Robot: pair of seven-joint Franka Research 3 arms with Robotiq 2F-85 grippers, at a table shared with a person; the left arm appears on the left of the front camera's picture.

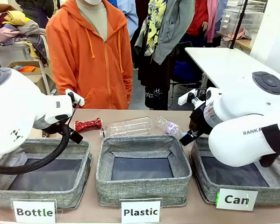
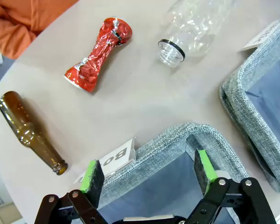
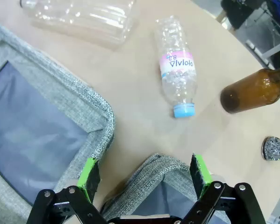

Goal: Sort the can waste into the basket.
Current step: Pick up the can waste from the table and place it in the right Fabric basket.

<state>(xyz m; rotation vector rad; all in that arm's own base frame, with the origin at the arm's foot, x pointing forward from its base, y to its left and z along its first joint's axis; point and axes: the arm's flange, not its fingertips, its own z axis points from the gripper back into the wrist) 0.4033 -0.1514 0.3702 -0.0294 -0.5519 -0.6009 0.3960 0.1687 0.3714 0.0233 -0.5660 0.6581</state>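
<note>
The grey woven-fabric basket labelled "Can" (image 1: pixel 270 195) sits front right, the right gripper (image 3: pixel 143 161) spread wide and empty above its far corner. The flattened shiny red can (image 1: pixel 88 124) lies on the tan table (image 1: pixel 140 113) beyond the left gripper (image 2: pixel 147 161), likewise wide apart, holding nothing.

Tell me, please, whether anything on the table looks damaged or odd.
The shiny red drink can lies crushed, pinched at its middle, beside a capless clear plastic bottle. A brown glass bottle also lies on its side.
</note>
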